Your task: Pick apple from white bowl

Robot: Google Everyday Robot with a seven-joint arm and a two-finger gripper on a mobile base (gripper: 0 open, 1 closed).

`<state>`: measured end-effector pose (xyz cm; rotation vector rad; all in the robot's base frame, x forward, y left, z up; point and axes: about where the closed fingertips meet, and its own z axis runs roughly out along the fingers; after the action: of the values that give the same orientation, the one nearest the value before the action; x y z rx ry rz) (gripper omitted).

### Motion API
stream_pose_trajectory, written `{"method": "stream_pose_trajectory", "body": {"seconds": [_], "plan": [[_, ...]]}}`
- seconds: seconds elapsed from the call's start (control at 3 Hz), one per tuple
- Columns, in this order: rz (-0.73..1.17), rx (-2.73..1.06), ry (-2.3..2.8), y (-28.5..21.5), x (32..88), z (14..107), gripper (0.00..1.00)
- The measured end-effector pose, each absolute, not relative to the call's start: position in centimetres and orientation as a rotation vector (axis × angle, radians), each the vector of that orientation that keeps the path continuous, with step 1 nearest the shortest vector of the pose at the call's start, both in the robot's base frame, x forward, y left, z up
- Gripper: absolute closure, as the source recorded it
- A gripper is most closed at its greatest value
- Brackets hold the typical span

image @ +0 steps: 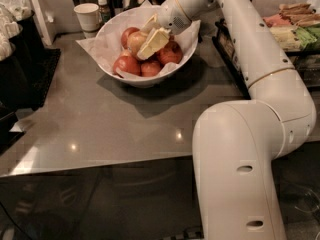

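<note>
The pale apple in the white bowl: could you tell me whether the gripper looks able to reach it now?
Probably yes: the gripper sits over the white bowl, right beside the pale apple, which lies uncovered among the red apples.

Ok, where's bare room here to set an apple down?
Bare: the counter in front of the white bowl, to its near edge. Crowded: around the paper cup behind, and the bowl, where the claw is among apples.

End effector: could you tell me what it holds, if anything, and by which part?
Cannot be told; the end effector sits at the apple in the white bowl.
</note>
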<state>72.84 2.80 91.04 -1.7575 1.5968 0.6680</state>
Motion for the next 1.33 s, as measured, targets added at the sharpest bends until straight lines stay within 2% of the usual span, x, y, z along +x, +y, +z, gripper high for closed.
{"method": "stream_pose_trajectory", "body": {"seconds": [0.33, 0.67, 1.33], "plan": [[0.676, -1.745, 1.590, 2.8, 72.9, 91.1, 0.89], [0.722, -1.670, 1.475, 1.8, 72.4, 93.2, 1.00], [0.684, -1.506, 1.249, -1.9, 67.6, 99.5, 1.00]]}}
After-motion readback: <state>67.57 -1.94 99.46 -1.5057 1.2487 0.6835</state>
